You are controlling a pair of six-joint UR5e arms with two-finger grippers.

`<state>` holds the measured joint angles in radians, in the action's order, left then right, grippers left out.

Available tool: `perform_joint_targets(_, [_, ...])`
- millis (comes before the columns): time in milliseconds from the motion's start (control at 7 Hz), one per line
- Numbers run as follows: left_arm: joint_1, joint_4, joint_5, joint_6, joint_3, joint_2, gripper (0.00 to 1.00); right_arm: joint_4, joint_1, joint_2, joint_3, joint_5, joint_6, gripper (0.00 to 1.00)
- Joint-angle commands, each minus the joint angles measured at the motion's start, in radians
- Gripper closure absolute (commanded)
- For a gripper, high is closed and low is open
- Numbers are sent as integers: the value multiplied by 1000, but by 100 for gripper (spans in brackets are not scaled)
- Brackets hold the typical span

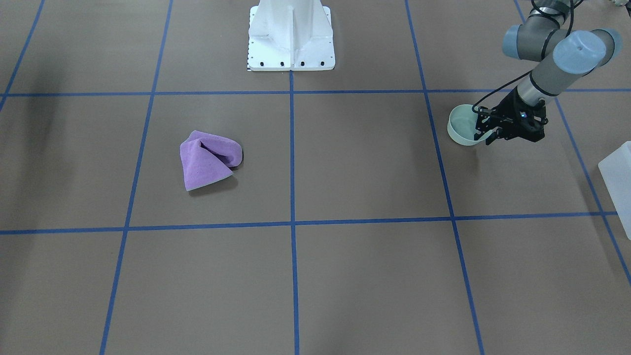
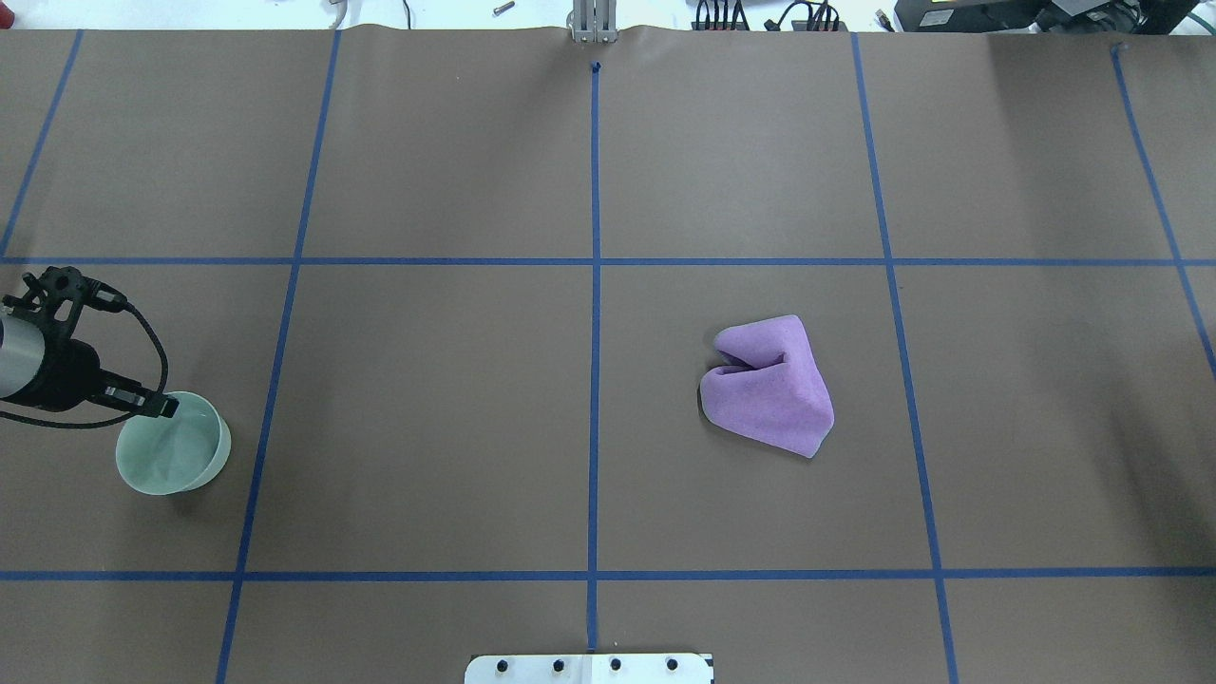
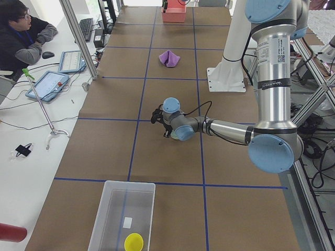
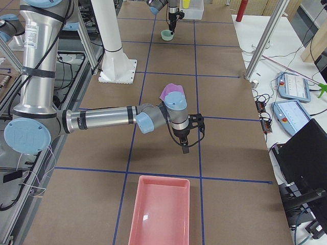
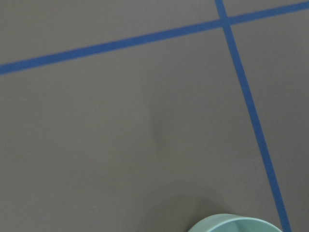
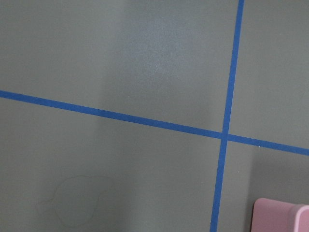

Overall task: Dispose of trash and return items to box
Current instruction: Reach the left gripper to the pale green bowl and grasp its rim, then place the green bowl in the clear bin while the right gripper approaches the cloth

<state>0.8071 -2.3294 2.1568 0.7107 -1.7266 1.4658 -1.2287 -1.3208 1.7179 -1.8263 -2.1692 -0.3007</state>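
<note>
1. The left pincer [image 1: 485, 137] is closing on the rim of the mint-green bowl [image 1: 461, 128] at the right of the front view. The bowl's wall hides part of its fingertips. I cannot make out whether the bowl's base touches the desk [image 2: 427, 427].
2. The left wrist view catches only an arc of the bowl's rim at its bottom edge.
3. The right pincer [image 4: 185, 146] shows in the right side view, mid-frame, pointing down over the desk. It is open.
4. The box [image 3: 104, 209] is cut off at the bottom of the left side view, with the yellow cup [image 3: 133, 242] inside it. The front view shows just one corner at its right edge.
5. A small white label lies on the box floor, and another sits on the near arm. Neither is legible.
6. The purple cloth [image 2: 769, 389] lies crumpled right of centre in the overhead view. In the right side view, the near arm's wrist covers part of it.
7. The pink tray [image 4: 153, 214] appears at the bottom of the right side view. One corner of it shows in the right wrist view.
</note>
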Motion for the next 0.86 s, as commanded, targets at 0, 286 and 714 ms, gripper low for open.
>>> perform_joint_targets(0, [3,-19,6,-5,-4,-5,100,-1,0,0,1,0,0,0])
perform_joint_targets(286, [108,-27,110,-11,-13,-4,100,-2,0,0,-1,-1,0,0])
perform_joint_targets(714, [462,137,277,-249,-1,2,100,0,12,-12,-10,-9,-6,0])
